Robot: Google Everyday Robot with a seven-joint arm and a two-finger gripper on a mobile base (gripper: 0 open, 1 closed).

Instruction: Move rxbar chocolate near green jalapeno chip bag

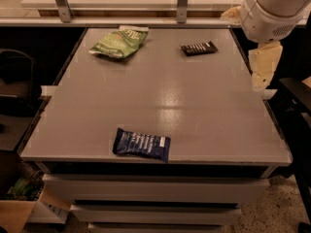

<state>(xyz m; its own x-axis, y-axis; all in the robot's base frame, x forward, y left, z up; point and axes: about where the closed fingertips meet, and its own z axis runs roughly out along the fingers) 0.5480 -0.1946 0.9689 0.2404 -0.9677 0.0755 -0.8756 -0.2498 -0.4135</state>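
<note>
The rxbar chocolate (198, 48) is a small flat black wrapper with pale lettering, lying at the far right of the grey table (160, 96). The green jalapeno chip bag (118, 41) lies crinkled at the far left, well apart from the bar. My gripper (262, 76) hangs from the white arm (269, 8) over the table's right edge. It is to the right of the bar, nearer to the camera, and holds nothing that I can see.
A dark blue wrapper with white print (141, 143) lies near the table's front edge. A metal rail with posts (182, 1) runs behind the table. A dark object (297, 93) stands right of the table. A cardboard box (19, 212) sits on the floor at lower left.
</note>
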